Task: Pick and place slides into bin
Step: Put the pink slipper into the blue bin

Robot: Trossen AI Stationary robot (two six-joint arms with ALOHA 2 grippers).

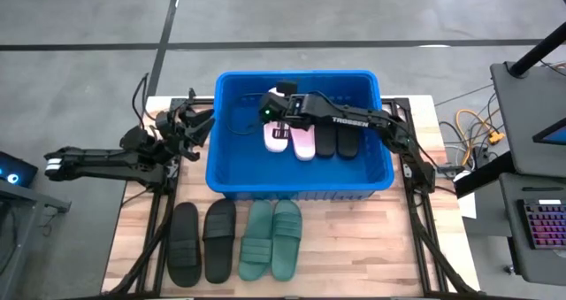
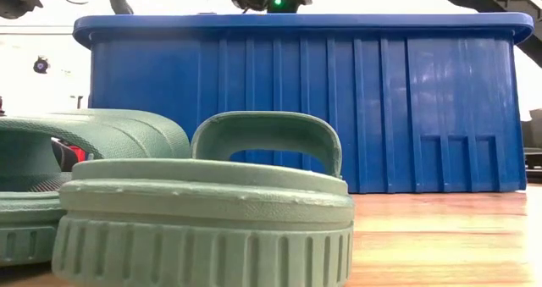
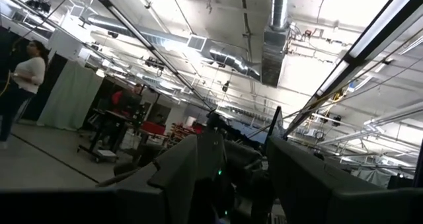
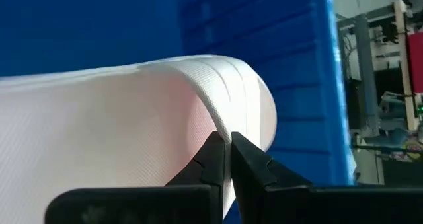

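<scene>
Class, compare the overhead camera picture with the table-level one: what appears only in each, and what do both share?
Only the overhead view shows inside the blue bin: a pink pair and a black pair, with the right gripper shut on a pink slide's strap. It also shows the black pair on the table and the left gripper waiting beside the bin. Only the table-level view shows the bin's ribbed outer wall. Both show the bin and the green pair.
</scene>
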